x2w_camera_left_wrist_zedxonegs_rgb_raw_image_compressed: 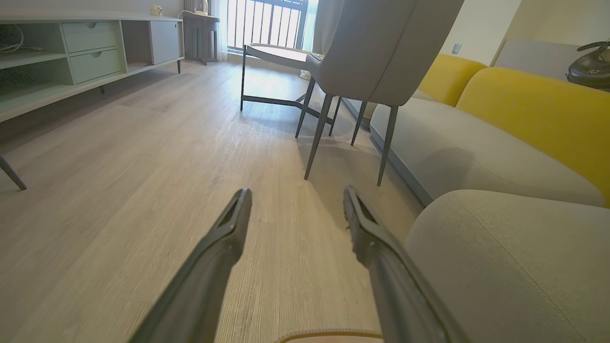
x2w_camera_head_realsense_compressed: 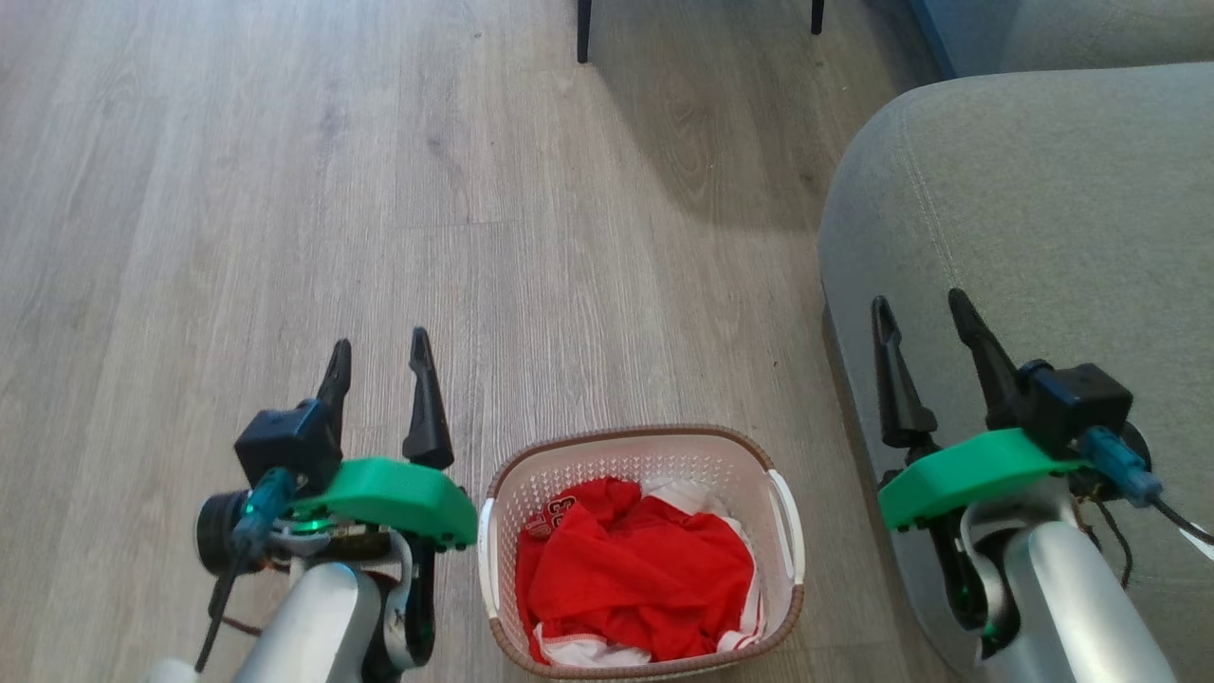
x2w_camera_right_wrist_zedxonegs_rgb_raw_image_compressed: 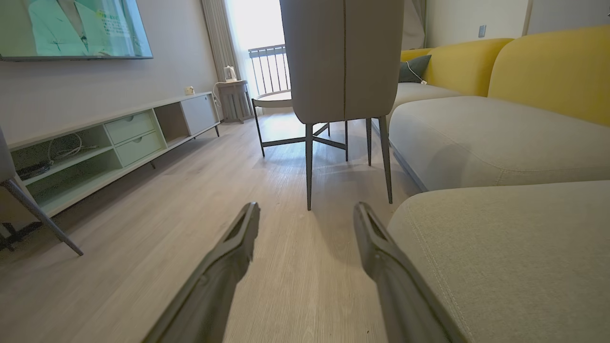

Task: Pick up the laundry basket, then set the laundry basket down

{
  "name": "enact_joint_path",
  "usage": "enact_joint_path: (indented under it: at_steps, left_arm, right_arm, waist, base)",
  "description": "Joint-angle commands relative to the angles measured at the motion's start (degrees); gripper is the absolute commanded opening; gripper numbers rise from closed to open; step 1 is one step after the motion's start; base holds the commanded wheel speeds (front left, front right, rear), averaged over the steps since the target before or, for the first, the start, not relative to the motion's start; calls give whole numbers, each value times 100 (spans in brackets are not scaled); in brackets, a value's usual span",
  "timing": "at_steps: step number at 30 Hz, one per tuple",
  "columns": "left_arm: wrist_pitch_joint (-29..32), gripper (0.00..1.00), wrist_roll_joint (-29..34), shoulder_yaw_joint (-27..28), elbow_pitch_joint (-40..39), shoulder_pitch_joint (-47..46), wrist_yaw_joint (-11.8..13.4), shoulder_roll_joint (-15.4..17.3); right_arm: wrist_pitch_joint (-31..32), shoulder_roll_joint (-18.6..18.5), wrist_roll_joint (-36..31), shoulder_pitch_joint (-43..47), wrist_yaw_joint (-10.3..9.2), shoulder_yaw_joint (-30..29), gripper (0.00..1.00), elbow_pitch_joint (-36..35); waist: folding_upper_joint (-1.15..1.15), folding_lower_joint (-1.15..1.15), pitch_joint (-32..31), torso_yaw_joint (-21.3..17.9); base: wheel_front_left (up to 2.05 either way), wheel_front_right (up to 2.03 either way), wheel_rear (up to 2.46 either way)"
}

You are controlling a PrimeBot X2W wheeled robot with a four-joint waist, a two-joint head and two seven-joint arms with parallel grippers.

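The laundry basket (x2w_camera_head_realsense_compressed: pixel 664 467) is sitting on the wood floor (x2w_camera_head_realsense_compressed: pixel 285 190) nearest the robot, between the two arms, and is holding red-and-white clothing (x2w_camera_head_realsense_compressed: pixel 635 569). The left gripper (x2w_camera_head_realsense_compressed: pixel 379 341) is hovering just beside the basket's left, fingers spread wide, gripping nothing. The right gripper (x2w_camera_head_realsense_compressed: pixel 919 300) is hanging to the basket's right, over the edge of the grey sofa (x2w_camera_head_realsense_compressed: pixel 1043 190), likewise wide apart and empty. Farther ahead, a grey chair (x2w_camera_left_wrist_zedxonegs_rgb_raw_image_compressed: pixel 381 47) is standing beside the sofa.
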Motion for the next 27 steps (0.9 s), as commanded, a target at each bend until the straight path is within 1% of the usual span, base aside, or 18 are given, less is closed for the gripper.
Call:
enact_joint_path:
  at_steps: [1, 3, 6, 9, 12, 14, 15, 18, 21, 24, 27]
  left_arm:
    - [-106, 100, 82, 134, -309, -308, -93, 37]
    - [-140, 100, 125, 201, -396, -279, -224, -3]
    - [-191, 100, 246, 407, -509, -213, -364, -121]
    - [-241, 100, 542, 550, -601, -171, -468, -197]
    - [-292, 100, 951, 577, -616, -146, -439, -232]
    - [-325, 100, 1279, 520, -649, -169, -350, -216]
    - [-325, 100, 1279, 520, -649, -169, -350, -216]
    - [-376, 100, 1682, 364, -704, -209, -106, -150]
    - [-426, 100, 1801, 264, -715, -212, 68, -131]
    - [-476, 100, 1702, 308, -693, -172, -12, -184]
    - [-527, 100, 1553, 474, -601, -77, -245, -279]
  right_arm:
    - [-96, 13, -187, -191, 32, 39, 100, -254]
    - [-130, 53, -198, -160, 32, -24, 100, -292]
    - [-180, 82, -255, -134, 33, 30, 100, -363]
    - [-230, 89, -428, -143, 34, 128, 100, -539]
    - [-281, 72, -703, -127, 35, 229, 100, -574]
    - [-314, 72, -849, -135, 36, 281, 100, -583]
    - [-314, 72, -849, -135, 36, 281, 100, -583]
    - [-365, 77, -1038, -148, 37, 290, 100, -626]
    - [-414, 87, -1171, -144, 38, 285, 100, -612]
    - [-465, 100, -1231, -121, 39, 247, 100, -579]
    - [-515, 110, -1212, -69, 40, 205, 100, -504]
  waist:
    - [0, 0, -2, 4]
    - [0, 0, -4, 10]
    - [0, 0, 0, 27]
    - [0, 0, 8, 43]
    - [0, 0, 12, 55]
    - [0, 0, 21, 64]
    - [0, 0, 21, 64]
    - [0, 0, 38, 75]
    - [0, 0, 49, 82]
    - [0, 0, 60, 90]
    - [0, 0, 59, 94]
  base:
    - [0, 0, 0]
    - [0, 0, 0]
    - [0, 0, 0]
    - [0, 0, 0]
    - [0, 0, 0]
    - [0, 0, 0]
    - [0, 0, 0]
    - [0, 0, 0]
    - [0, 0, 0]
    - [0, 0, 0]
    - [0, 0, 0]
